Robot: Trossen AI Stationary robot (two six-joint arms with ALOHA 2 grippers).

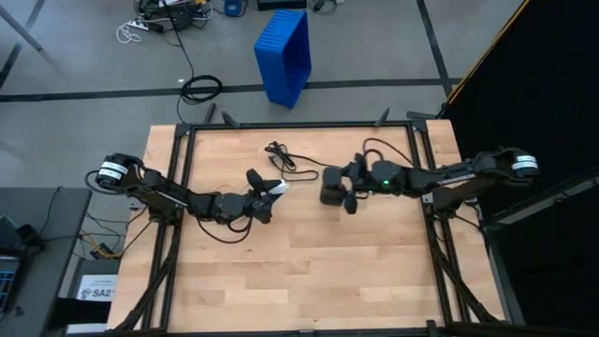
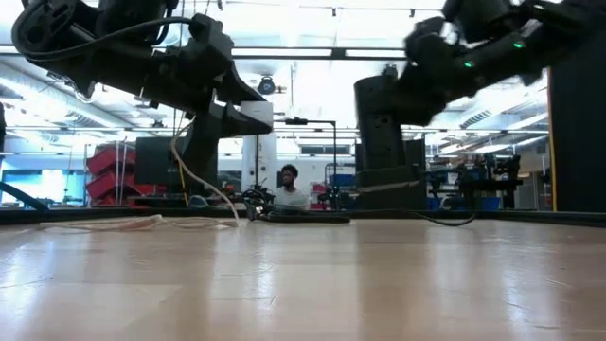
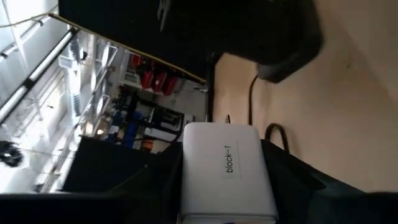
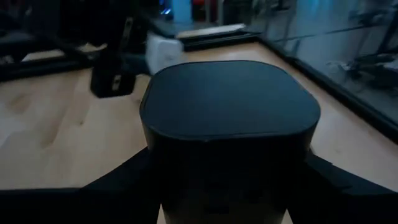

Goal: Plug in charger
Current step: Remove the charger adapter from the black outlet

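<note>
A white charger block (image 1: 275, 188), labelled "block-1" (image 3: 227, 171), sits in my left gripper (image 1: 266, 198) just left of the table's middle. In the low view the block (image 2: 249, 117) is off the table, and a pale cord (image 2: 203, 182) hangs from behind my left gripper to the tabletop. My right gripper (image 1: 344, 187) is shut on a black boxy power unit (image 1: 331, 184), which faces the white block across a small gap. In the right wrist view the unit (image 4: 229, 102) fills the frame, with the white block (image 4: 163, 45) beyond it. My left gripper pinches the white charger block between its two fingers by the long sides (image 3: 186, 180), coming level from the table's left. The block's free end (image 3: 217, 132) points toward the black unit, and the block is lifted clear of the table. My right gripper clamps the black unit between its two fingers by its opposite sides (image 4: 149, 155), coming level from the table's right. The unit (image 2: 383, 133) appears upright and raised above the tabletop.
A black cable (image 1: 284, 157) lies coiled on the wood toward the far edge, between the two grippers. A black metal frame (image 1: 299, 124) borders the table. A blue bin (image 1: 284, 54) stands on the floor beyond. A person (image 2: 288, 180) sits far behind the table.
</note>
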